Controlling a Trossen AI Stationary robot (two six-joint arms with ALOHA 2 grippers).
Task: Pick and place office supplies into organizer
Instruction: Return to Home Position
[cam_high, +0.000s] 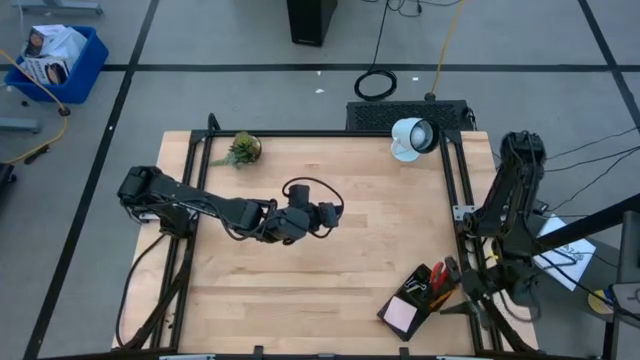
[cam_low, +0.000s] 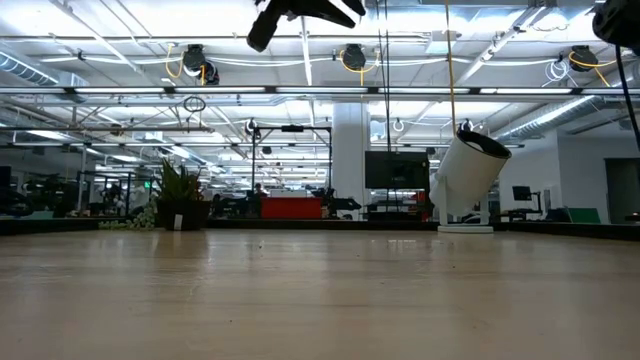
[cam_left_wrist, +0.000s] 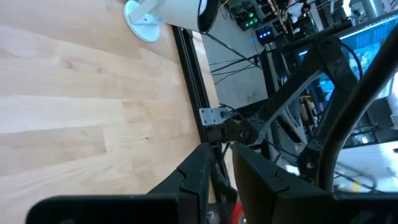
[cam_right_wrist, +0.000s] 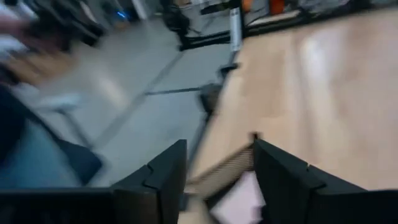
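Left gripper (cam_high: 328, 213) hangs over the middle of the table (cam_high: 300, 290). The organizer (cam_high: 432, 296), holding scissors (cam_high: 437, 275) and a pink pad (cam_high: 402, 314), sits at the corner beside the right arm.

The low view shows only bare wood, lamp (cam_low: 465, 180) and plant (cam_low: 178, 195) on the table.

In the left wrist view the jaws are narrowly apart and empty.

In the right wrist view the right gripper (cam_right_wrist: 219, 148), jaws apart, is to one side of the pad. A low swing home could clip the organizer.

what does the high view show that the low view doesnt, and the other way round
Only the high view: the organizer at the corner by the right arm, holding red-handled scissors and a pink pad; the left gripper's spot over mid-table. Only the low view: the room's lit ceiling behind the table. Both: potted plant, white lamp, the table.
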